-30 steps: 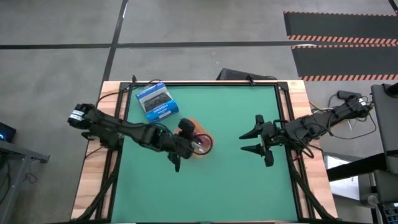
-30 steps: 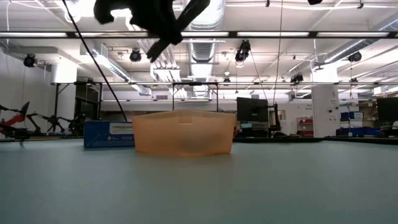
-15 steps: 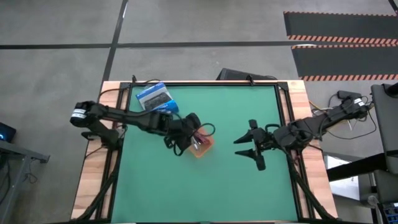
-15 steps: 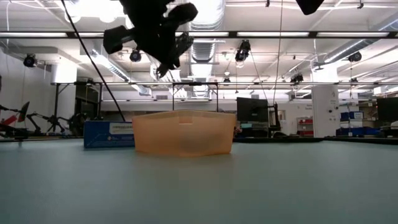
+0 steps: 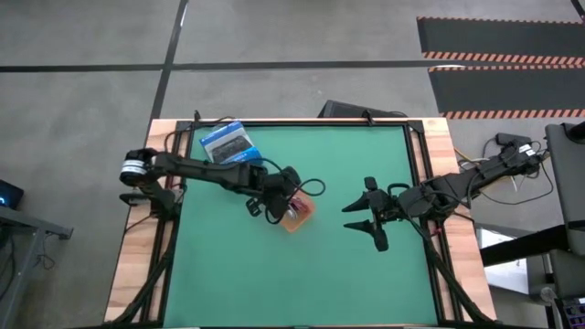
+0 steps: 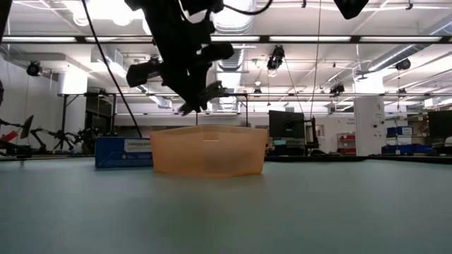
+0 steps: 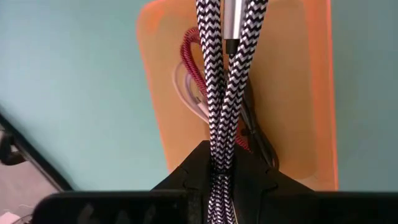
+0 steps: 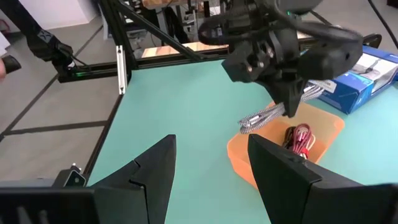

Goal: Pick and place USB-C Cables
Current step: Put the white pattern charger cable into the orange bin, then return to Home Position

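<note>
My left gripper (image 5: 277,203) hangs over the orange tray (image 5: 300,217), shut on a grey cable with black-and-white braid (image 7: 221,93). The low view shows that gripper (image 6: 200,99) a little above the tray's rim (image 6: 208,130). A pink-maroon cable (image 7: 191,59) and a white one (image 7: 188,98) lie coiled on the tray's floor (image 7: 292,93). The right wrist view shows the grey cable (image 8: 267,115) sticking out over the tray (image 8: 249,155) and the maroon one (image 8: 300,137) inside it. My right gripper (image 5: 363,216) waits open, to the right of the tray. My left gripper pinches the grey cable's bundled strands (image 7: 219,152) between its two fingers, several strands together. The fingers come from above, slanting down. The strands run out beyond the fingertips over the tray, with a metal plug (image 7: 233,22) at the far end. The cable is lifted clear of the tray.
A blue-and-white box (image 5: 230,148) lies near the table's far-left corner, behind the tray; it also shows in the low view (image 6: 123,152). Black frame rails (image 5: 420,155) edge the green mat. Bare mat lies between the tray and my right gripper and along the near side.
My left gripper has moved from the tray's near-left side to over the tray, turned, and come down toward its rim, carrying the grey cable with it. My right gripper has shifted a little toward the table's left and stayed open.
</note>
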Tool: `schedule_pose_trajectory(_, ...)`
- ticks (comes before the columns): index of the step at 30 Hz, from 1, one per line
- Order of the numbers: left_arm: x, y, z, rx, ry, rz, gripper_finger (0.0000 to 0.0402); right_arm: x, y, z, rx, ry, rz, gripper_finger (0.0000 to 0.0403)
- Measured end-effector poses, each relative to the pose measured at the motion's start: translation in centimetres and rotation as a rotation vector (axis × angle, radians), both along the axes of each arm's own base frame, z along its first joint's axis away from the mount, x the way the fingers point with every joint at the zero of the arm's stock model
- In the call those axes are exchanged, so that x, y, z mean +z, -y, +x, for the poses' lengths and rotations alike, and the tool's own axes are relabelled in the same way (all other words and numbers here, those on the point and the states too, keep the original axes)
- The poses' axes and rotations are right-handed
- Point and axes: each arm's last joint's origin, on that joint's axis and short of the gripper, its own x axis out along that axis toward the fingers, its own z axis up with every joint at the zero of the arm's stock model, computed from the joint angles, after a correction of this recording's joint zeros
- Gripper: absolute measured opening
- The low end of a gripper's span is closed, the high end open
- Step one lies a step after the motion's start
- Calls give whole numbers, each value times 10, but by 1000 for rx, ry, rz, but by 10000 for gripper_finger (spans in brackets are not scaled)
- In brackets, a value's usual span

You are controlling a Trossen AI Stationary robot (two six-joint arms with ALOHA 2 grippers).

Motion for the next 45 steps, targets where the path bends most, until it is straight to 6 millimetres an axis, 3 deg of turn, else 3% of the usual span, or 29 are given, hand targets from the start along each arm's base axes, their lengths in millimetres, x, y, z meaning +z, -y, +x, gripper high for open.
schedule_pose_trajectory(10, -19, -2, 10, 8, -35, 6, 28, 0, 0, 0, 0, -4, -2, 192)
schedule_pose_trajectory(23, -27, -4, 15, 39, -39, 62, 30, -1, 0, 0, 0, -7, -3, 192)
schedule_pose_trajectory(37, -26, -5, 15, 46, -34, 70, 103, -1, 0, 0, 0, -12, -5, 192)
schedule_pose_trajectory(45, -25, -2, 16, 116, -10, 55, 110, -6, 0, -1, 2, -32, -16, 192)
